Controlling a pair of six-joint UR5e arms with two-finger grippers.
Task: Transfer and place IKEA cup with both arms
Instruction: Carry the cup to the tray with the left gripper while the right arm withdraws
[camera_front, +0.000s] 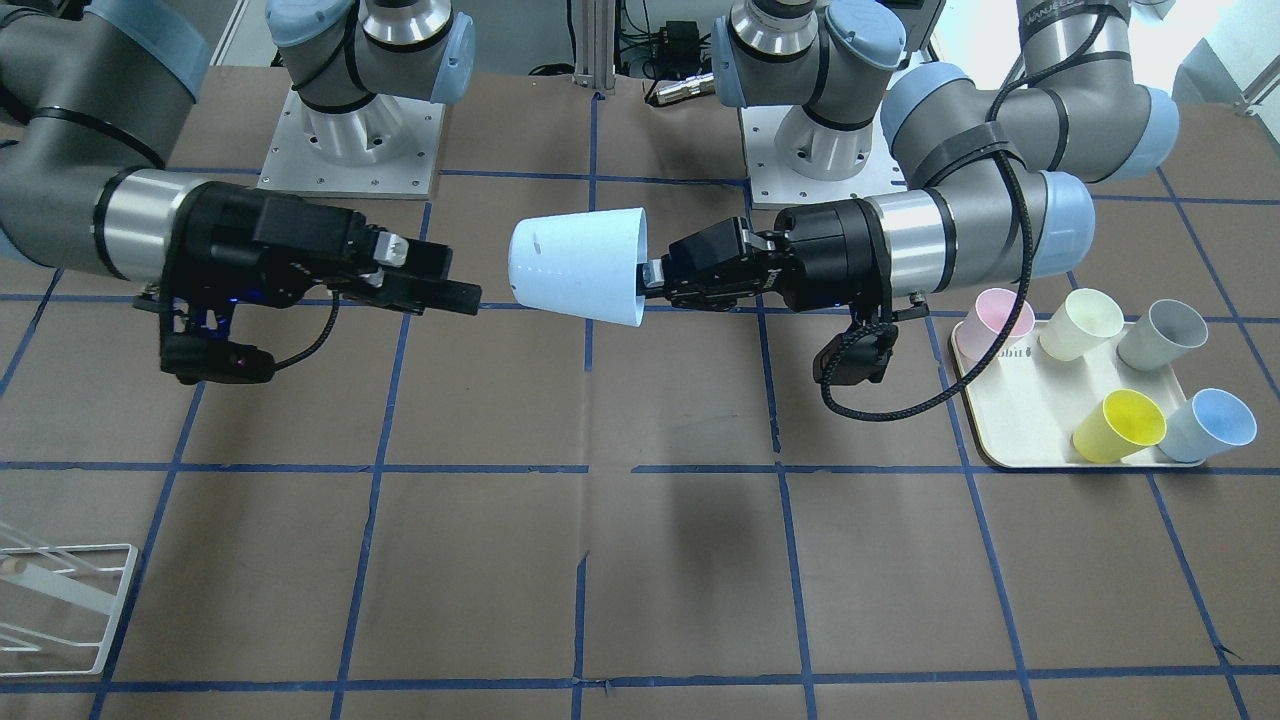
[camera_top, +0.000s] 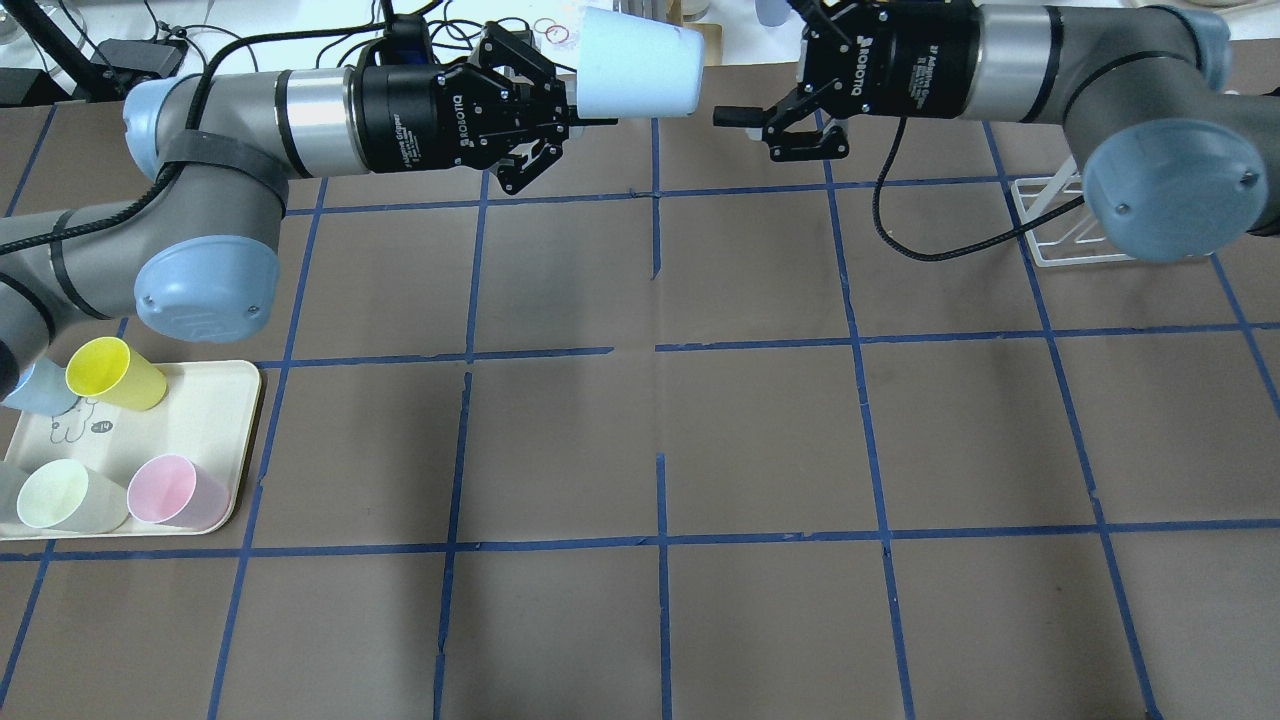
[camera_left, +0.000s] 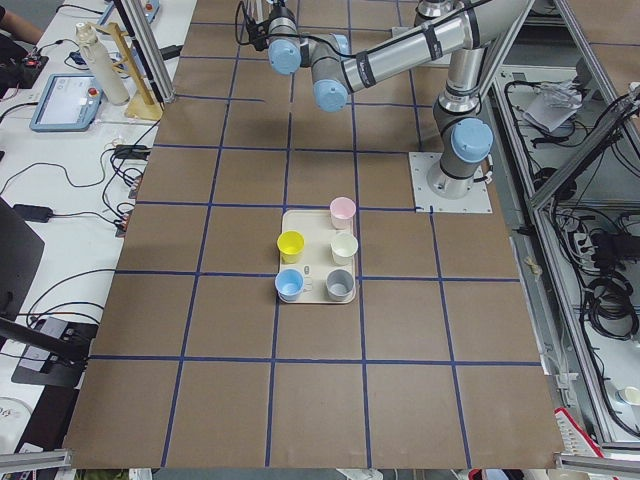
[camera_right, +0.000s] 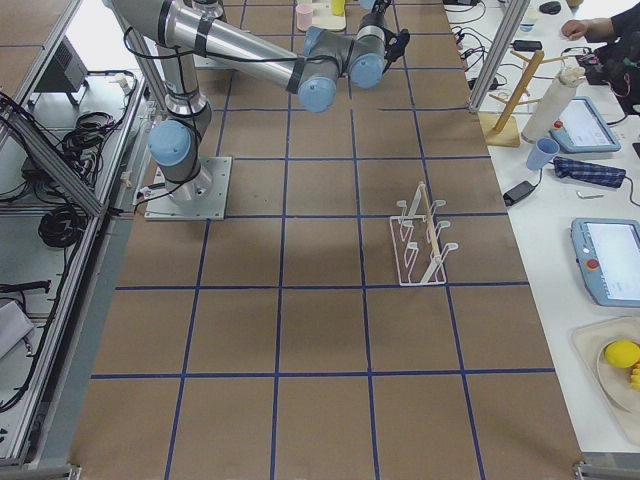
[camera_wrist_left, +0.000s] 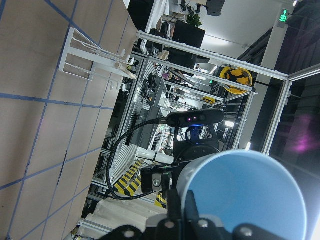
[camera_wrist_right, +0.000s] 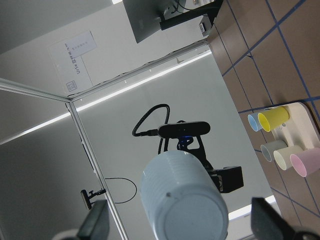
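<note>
The IKEA cup (camera_front: 580, 265) is a light blue tumbler held on its side in the air above the table's middle. My left gripper (camera_front: 652, 276) is shut on its rim, one finger inside the mouth. The cup also shows in the overhead view (camera_top: 640, 62), with the left gripper (camera_top: 578, 106) beside it. The cup's base points at my right gripper (camera_front: 465, 287), which is open and a short gap away from it. The right wrist view shows the cup's base (camera_wrist_right: 182, 197) ahead, between two fingers spread wide apart. The left wrist view shows the cup's open mouth (camera_wrist_left: 245, 200).
A cream tray (camera_front: 1010, 440) at my left holds pink, pale yellow, grey, yellow and a second light blue cup (camera_front: 1210, 425). A white wire rack (camera_top: 1060, 230) stands on my right side. Brown table with blue tape grid lies below both arms.
</note>
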